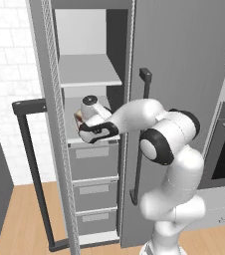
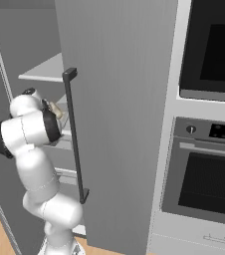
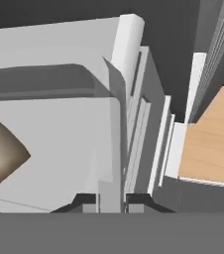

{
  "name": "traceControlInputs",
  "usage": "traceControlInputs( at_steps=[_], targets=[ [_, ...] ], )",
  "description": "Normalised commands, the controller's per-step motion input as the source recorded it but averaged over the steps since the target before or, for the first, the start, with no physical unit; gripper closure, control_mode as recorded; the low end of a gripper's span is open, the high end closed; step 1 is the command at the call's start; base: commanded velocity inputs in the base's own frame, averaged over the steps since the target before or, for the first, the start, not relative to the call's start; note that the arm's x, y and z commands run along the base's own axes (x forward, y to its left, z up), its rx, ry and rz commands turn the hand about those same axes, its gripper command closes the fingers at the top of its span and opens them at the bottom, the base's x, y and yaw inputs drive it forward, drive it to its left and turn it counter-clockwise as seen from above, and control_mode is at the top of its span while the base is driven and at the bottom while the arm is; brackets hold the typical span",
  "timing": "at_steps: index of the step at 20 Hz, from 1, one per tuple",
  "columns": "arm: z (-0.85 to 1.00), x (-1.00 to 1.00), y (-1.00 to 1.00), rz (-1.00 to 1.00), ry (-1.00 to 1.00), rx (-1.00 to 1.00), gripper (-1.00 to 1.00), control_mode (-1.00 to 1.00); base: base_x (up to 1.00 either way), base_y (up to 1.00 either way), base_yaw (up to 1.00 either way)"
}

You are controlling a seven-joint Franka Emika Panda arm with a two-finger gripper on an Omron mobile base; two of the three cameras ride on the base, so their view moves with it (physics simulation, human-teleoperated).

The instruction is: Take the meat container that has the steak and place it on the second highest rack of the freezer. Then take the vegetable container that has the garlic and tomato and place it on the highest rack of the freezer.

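In the left base view the robot's own hand covers most of the meat container [image 1: 78, 121], so only a small tan corner of the steak [image 1: 77, 118] and a bit of the tray show at the front of the lower shelf [image 1: 74, 105] inside the freezer [image 1: 184, 74]. In the right base view the closed right door and its long dark handle [image 2: 74, 134] hide most of the open compartment. The steak [image 3: 0, 151] is cut off at the left edge of the hand view, and its red top cannot be seen there. Under the shelf stand three grey drawers [image 1: 93, 162], and the open left door [image 1: 47, 124] is to the left of the arm. A black-windowed wall oven [image 2: 204, 184] is on the right. The gripper [image 3: 110, 201] is closed on the thin right wall of the meat container [image 3: 115, 144], with its two finger tips on either side of that wall.
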Motion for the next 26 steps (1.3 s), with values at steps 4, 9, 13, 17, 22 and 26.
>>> traceControlInputs(
  at_steps=[4, 9, 13, 17, 22, 26],
  targets=[
    [-0.01, 0.48, 0.11, -0.23, -0.06, -0.11, -1.0, -1.0, 0.0, 0.0, 0.0],
    [0.0, 0.33, 0.0, -0.26, -0.09, -0.03, -1.0, -1.0, 0.0, 0.0, 0.0],
    [0.0, -0.34, 0.0, -0.2, -0.18, 0.1, -1.0, -1.0, 0.0, 0.0, 0.0],
    [0.02, -0.86, 0.0, -0.2, -0.17, 0.14, -1.0, -1.0, 0.0, 0.0, 0.0],
    [0.18, -0.99, -0.02, -0.09, -0.09, 0.35, -1.0, -1.0, 0.0, 0.0, 0.0],
    [0.27, -0.91, 0.0, 0.04, -0.06, 0.24, -1.0, -1.0, 0.0, 0.0, 0.0]
  ],
)
